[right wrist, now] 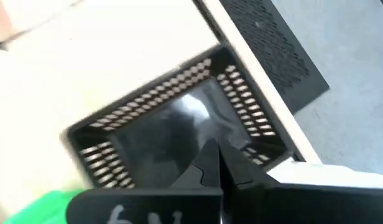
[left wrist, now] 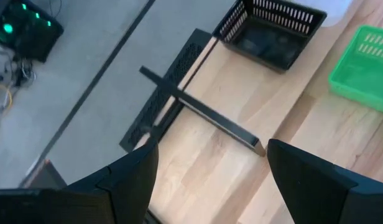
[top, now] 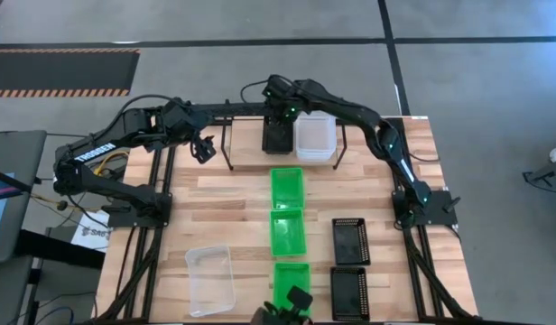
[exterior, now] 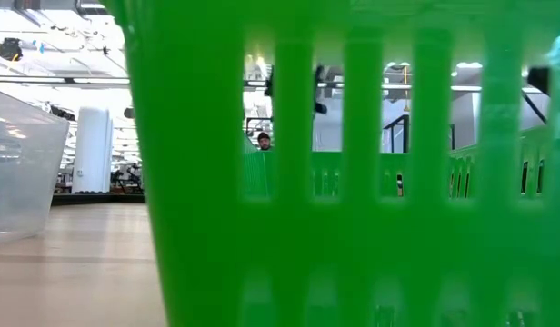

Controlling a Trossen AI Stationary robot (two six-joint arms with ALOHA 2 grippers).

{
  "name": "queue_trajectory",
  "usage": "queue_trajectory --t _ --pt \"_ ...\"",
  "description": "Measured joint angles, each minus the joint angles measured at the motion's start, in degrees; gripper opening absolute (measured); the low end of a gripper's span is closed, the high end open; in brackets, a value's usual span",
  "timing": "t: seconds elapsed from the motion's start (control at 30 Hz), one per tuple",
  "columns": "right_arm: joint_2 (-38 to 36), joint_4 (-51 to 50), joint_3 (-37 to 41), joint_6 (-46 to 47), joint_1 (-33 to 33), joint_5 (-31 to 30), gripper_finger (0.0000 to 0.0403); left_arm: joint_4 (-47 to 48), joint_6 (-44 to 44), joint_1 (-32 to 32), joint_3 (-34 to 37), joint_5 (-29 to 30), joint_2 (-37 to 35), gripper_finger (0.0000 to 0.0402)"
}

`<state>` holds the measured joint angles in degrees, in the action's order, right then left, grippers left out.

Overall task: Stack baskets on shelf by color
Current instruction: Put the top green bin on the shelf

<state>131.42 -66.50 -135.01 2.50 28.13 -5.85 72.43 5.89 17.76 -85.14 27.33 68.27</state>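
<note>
the floor [top: 215, 27] was grey concrete, crossed by dark seam lines, with a black mat edged in orange and black hazard stripes [top: 52, 72] lying beside the wooden table [top: 233, 194]. beyond, a bright open hall showed white ceiling lights, a tall white cylinder [exterior: 92, 150] and a distant person [exterior: 263, 140].

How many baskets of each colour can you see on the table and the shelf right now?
Green baskets: 3, in a row down the table's middle.
Black baskets: 3, two on the table's right side, one on the shelf.
Clear baskets: 2, one on the table, one on the shelf.
Total: 8.
</note>
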Motion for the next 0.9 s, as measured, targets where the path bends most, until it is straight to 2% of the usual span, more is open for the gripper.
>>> queue_trajectory --t 0.13,0.3,0.4,0.73,0.9 --pt "-4.55 -3.46 0.55 0.02 -2.30 1.47 0.0000 1.30 1.31 0.42 0.00 -1.09 0.00 0.0290" --pt "-11.90 -10.59 0.39 0.05 -4.38 -0.19 0.0000 1.60 1.00 0.67 0.00 -14.33 0.00 0.0290" --pt "-17.09 -13.89 0.39 1.10 -5.31 -3.76 0.0000 1.44 1.89 0.45 -0.02 -19.56 0.00 0.0290" --pt "-31.16 -16.71 0.32 4.90 -7.28 -10.76 0.0000 1.28 2.17 -2.36 -0.04 -20.66 3.35 0.0290" --pt "-35.44 -19.16 0.36 7.11 -8.71 -10.85 0.0000 2.20 3.40 -2.44 -0.04 -21.11 8.25 0.0290"
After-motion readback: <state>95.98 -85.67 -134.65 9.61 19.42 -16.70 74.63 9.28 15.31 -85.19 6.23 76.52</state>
